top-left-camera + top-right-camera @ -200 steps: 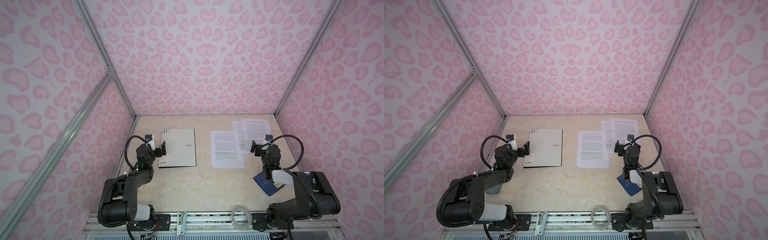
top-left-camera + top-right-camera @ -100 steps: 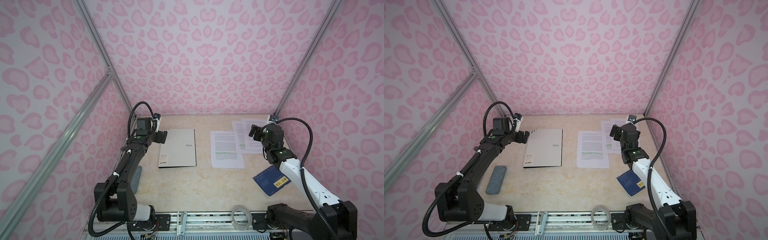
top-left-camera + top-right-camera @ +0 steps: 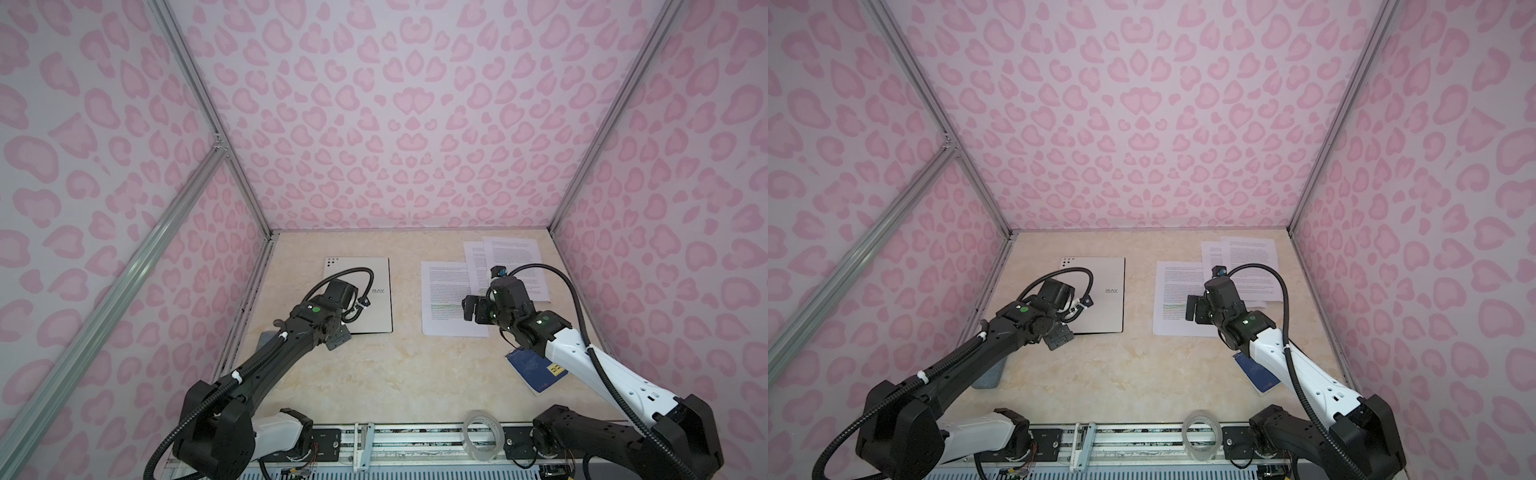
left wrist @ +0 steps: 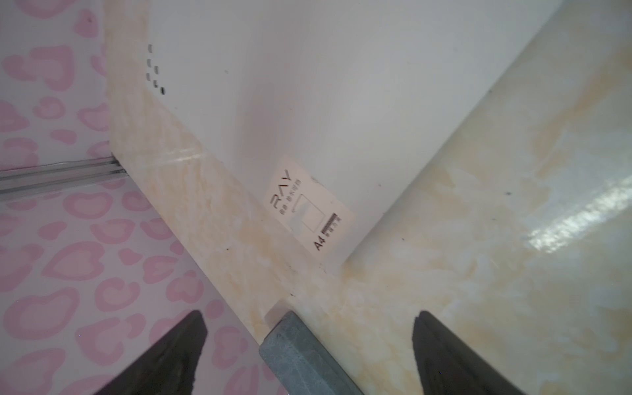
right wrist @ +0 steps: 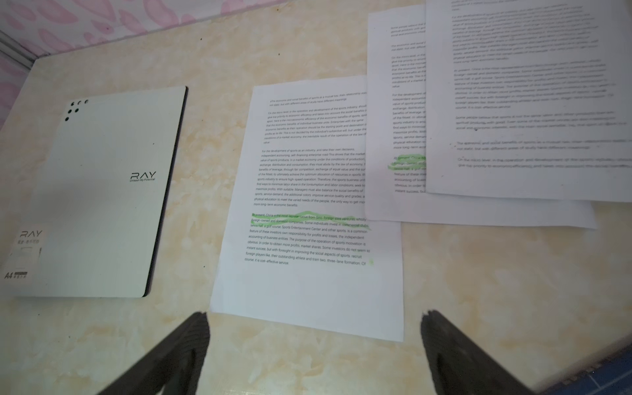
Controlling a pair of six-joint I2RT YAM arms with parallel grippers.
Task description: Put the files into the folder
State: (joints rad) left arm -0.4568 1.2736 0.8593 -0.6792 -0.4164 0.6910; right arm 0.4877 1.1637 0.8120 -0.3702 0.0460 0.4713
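Folder (image 3: 380, 274) lies closed on the left of the bench (image 3: 395, 374), long axis front to back, dotted corner far-left; files (image 3: 442, 291) lie to its right, likewise aligned, overlapping; left jaws and right jaws stand apart, holding nothing.

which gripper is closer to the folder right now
Left. The left gripper hangs open just off the folder's near left corner. The right gripper is over the nearest sheet, a gap of bare table away from the folder.
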